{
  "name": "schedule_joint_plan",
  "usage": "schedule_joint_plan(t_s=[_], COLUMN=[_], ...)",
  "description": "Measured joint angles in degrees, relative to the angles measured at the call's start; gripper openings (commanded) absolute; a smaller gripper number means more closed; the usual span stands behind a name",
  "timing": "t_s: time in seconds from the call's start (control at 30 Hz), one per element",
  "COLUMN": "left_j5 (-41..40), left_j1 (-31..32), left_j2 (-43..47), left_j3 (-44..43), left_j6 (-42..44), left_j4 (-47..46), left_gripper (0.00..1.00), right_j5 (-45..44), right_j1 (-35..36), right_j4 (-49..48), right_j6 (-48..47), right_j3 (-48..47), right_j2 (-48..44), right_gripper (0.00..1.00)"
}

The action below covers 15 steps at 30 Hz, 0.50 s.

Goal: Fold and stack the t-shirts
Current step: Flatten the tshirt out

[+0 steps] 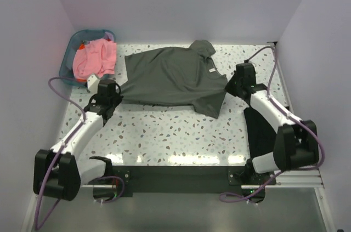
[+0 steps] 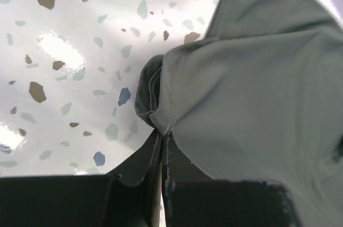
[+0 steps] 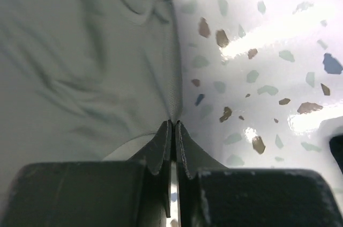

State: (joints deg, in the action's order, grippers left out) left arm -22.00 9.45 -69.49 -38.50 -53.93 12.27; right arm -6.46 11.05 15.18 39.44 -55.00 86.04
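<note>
A dark olive-grey short-sleeved cloth t-shirt [image 1: 175, 78] is held up along its near side by both grippers, its far side still lying on the middle of the white speckled table [image 1: 181, 133]. Its long axis runs left to right in the overhead view, hem toward the left and collar toward the right.

The left gripper [image 2: 162, 130] sits at the shirt's lower-left hem corner. Its fingers are pressed together with a bunched bit of seam pinched between them, and the cloth spreads away to the upper right of that wrist view. The right gripper [image 3: 174, 125] is at the opposite, collar end, fingers likewise closed narrow on the shirt's edge, the fabric lying to their left.

So each arm has one end, and I'd judge the coming move has to carry both ends together across that long axis.

A salmon-pink cloth shirt [image 1: 97, 59] is heaped in the teal plastic basket [image 1: 70, 51] at upper left. A small pale tag [image 1: 211, 70] shows at the collar, but nothing on it can be read, and I see no brand anywhere.
</note>
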Motion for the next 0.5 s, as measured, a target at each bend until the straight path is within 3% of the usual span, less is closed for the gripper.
schedule_joint_plan(t_s=[0.27,0.5], left_j5=[0.1,2.0], left_j1=[0.0,0.0], left_j2=[23.0,33.3], left_j3=[-3.2,-20.4], left_j6=[5.6,10.1], left_j4=[9.8,17.3], left_gripper=[0.0,0.0], right_j5=[0.1,1.0], right_j1=[-0.1,-0.1], right_j4=[7.3,15.4], right_j6=[-0.5,-2.3], right_j3=[-1.6,-14.5], right_j2=[-24.3,-36.4], right_gripper=[0.0,0.0])
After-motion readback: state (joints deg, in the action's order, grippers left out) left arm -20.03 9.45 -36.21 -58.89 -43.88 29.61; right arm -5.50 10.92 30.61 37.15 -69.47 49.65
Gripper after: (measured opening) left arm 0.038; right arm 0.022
